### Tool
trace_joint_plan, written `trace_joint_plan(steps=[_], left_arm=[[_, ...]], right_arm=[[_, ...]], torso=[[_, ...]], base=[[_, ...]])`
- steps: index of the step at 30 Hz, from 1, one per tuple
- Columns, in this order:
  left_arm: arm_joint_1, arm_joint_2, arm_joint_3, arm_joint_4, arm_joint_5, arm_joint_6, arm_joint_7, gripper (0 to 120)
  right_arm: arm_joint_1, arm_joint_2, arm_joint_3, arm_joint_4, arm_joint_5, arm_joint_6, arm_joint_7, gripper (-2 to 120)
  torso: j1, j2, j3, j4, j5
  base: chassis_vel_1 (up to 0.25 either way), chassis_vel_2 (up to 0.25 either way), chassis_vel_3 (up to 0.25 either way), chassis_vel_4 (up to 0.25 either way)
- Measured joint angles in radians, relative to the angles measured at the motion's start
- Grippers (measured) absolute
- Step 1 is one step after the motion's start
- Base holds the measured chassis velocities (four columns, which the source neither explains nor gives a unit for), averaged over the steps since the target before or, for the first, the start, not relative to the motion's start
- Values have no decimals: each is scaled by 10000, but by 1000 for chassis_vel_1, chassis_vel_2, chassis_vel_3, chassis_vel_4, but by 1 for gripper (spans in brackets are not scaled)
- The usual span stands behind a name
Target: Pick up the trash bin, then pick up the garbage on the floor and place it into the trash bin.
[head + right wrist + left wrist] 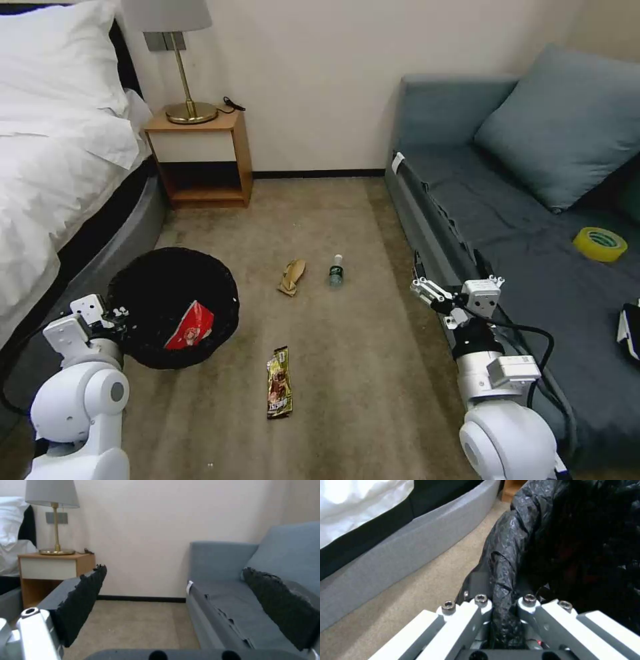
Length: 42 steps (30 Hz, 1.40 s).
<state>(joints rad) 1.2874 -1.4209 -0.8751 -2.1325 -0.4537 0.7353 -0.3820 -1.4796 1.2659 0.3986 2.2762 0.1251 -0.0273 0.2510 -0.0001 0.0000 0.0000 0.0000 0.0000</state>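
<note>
Beside the bed, the left pincer point(501, 605) pinches the trash bin point(160, 293) rim; right pincer point(427, 293) spread.

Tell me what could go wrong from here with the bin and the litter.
The left claw pinches only the trash bin at its bagged rim, so the bin might tilt or slip and spill the red wrapper. The right claw, open beside the sofa, could snag it when reaching for the bottle.

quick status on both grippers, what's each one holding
Left gripper: shut on the rim of the trash bin.
Right gripper: open, holding nothing, up beside the sofa.
</note>
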Motion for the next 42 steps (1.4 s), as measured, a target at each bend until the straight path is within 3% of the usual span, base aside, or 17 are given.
trace_joint_plan(steps=[8,17,20,26,29,31,32,35,42], left_arm=[[-154,69,34,186,2,0,-4,3],[-368,230,187,343,-44,0,-4,3],[-303,245,152,317,-70,0,5,3],[-176,244,80,191,-99,0,2,3],[-102,182,25,151,-98,0,5,3],[-64,163,16,124,-92,0,5,3],[-22,142,-9,103,-81,0,-12,3],[121,61,-93,19,-66,-1,-8,3],[261,-12,-267,-35,-14,-1,-16,3]], right_arm=[[458,-22,-299,-233,435,-342,123,100],[1861,-698,-1130,-897,3094,-1927,666,100],[3605,-1398,-2522,-2056,5017,-3080,1639,100],[5168,-1682,-3906,-3477,6848,-3826,2356,100],[7152,-1482,-5627,-5221,8661,-4527,3014,100],[7555,-1390,-5981,-5643,8962,-4690,3116,100],[7894,-1294,-6353,-6067,9156,-4793,3143,100],[8598,-920,-7681,-7578,9368,-4973,3059,100],[8945,-110,-9495,-9437,9060,-4909,2464,100]], torso=[[1,-1,0,0,0],[0,0,0,-6,-2],[1,0,0,-2,-4],[1,0,1,2,3],[1,-1,2,1,-1],[2,-1,2,6,-2],[1,0,1,-2,-3],[2,-1,2,1,1],[2,-1,1,1,-2]], base=[[-32,36,27,-34],[0,0,0,0],[0,0,0,0],[0,0,0,0],[0,0,0,0],[0,0,0,0],[0,0,0,0],[0,0,0,0],[0,0,0,0]])
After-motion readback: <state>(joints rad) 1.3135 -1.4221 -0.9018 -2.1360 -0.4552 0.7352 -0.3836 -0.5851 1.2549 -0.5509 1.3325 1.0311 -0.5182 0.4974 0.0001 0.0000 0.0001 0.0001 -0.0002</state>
